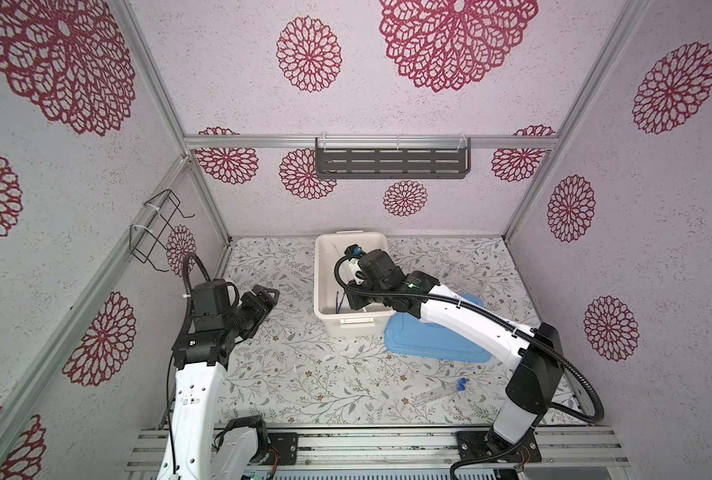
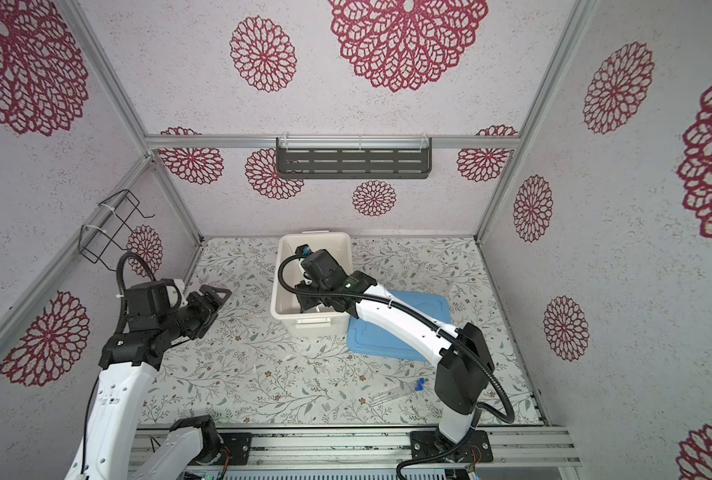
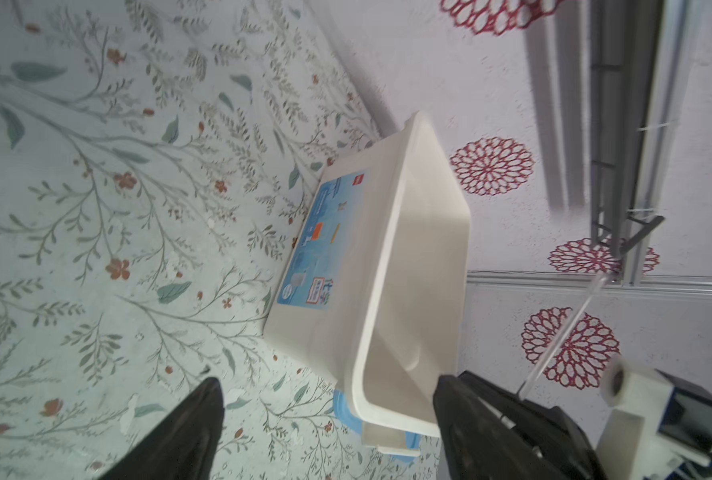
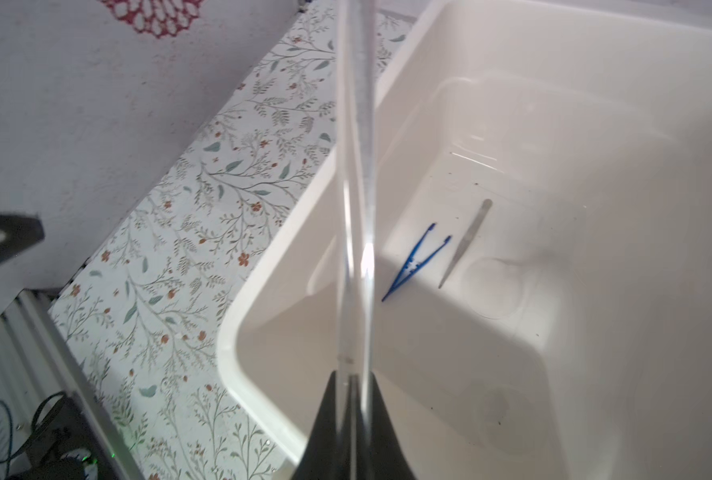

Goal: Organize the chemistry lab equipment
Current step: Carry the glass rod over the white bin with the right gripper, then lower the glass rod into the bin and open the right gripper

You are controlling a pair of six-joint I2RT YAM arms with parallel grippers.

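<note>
Closest to the lens, the right pincer is clamped tight on one end of the thin white stick, which juts out from the tips, long and unsupported. Beyond it is the open white bin. On its floor rest the slim blue tool and, just beside it, a grey metal spatula. A faint round outline near them may be the small clear vessel, but it is too glassy to be sure.

In a top view the bin sits at the back edge of the tabletop. The left pincer hangs at the bin's 9 o'clock, spread wide and empty. The blue lid lies just beside the bin at 4 o'clock. The two blue-capped tubes lie together at 5 o'clock, not yet stowed.

The likely risks come from the grip: the stick is held only at its end, so a tap on the bin's rim or wall while lowering could lever it loose or twist it. Released from height, it could bounce or strike the things already inside. The left pincer, near the bin, could nudge it on a careless swing.
</note>
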